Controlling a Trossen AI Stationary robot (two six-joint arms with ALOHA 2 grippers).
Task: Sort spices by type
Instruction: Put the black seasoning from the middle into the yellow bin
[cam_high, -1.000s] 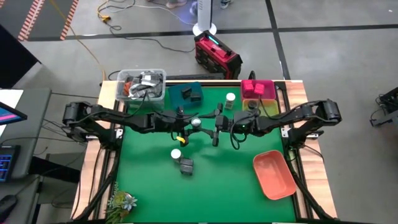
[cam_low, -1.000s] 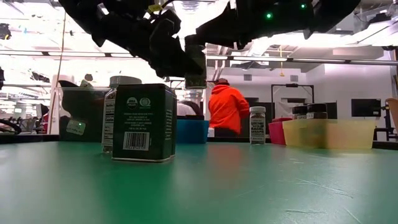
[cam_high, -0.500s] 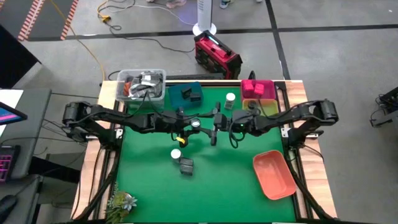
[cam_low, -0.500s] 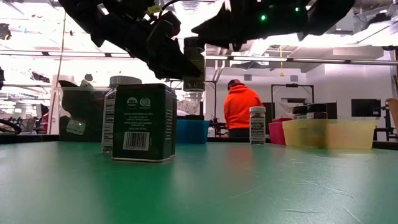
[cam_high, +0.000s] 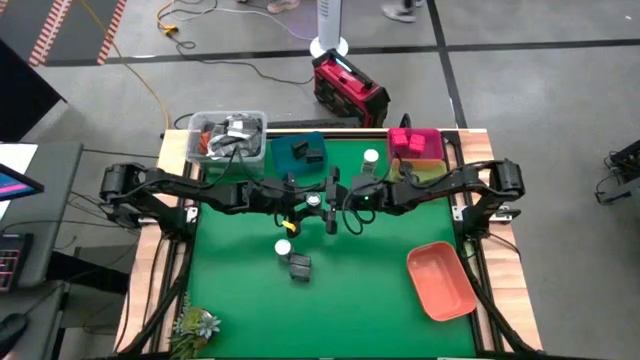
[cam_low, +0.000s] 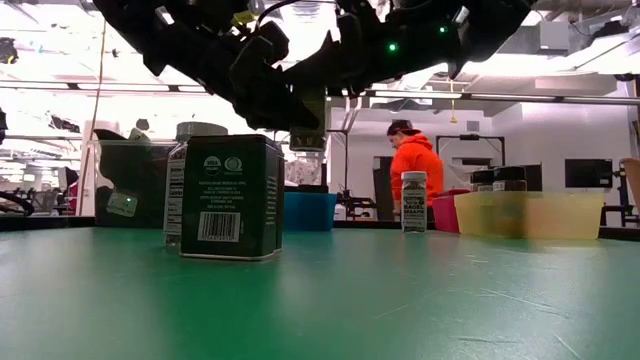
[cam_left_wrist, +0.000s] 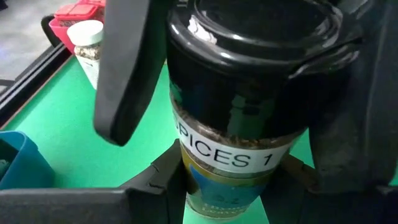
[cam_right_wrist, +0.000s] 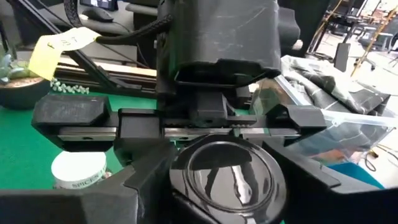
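The left gripper's (cam_high: 313, 198) jaws were clamped low on the body of a dark-lidded jar (cam_left_wrist: 233, 124), holding it clear of the surface just on the near side of the teal tray (cam_high: 282, 160). What had changed was the right gripper (cam_high: 335, 190). A moment before it hung farther out from the teal tray, toward its own arm's side; now it had slid in to meet the left one. Its jaws stood open, one on either side of the jar's lid, and I could not tell whether the pads were touching it. It looked to me like a hand-over about to happen, with the right arm yet to close on the jar and the left yet to let go. That would make sense, since the yellow tray (cam_high: 432, 172), which seemed to hold jars with the same dark lids, sat well past the teal tray on the right arm's side. Nearer than the teal tray, a white-capped jar (cam_high: 283, 247) and a dark tin (cam_high: 299, 266) waited unsorted on the surface.
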